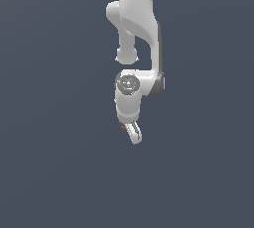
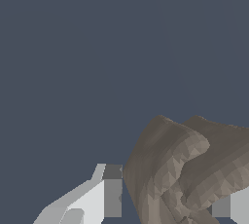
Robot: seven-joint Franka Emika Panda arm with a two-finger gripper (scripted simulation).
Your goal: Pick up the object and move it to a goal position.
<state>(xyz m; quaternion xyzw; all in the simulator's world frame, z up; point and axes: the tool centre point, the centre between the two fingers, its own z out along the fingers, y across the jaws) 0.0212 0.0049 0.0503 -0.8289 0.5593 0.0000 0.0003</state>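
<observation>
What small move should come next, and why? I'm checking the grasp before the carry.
Probably close the fingers a little more, then lift. In the wrist view the brown forked object sits between the gripper fingers, nearer one finger, while a gap shows beside the other finger. Contact cannot be confirmed. In the exterior view the object is only a dark speck at the fingertips.

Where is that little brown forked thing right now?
In the wrist view the brown forked object sits between the jaws of the gripper. In the exterior view it is only a dark speck at the gripper, near the picture's middle.
</observation>
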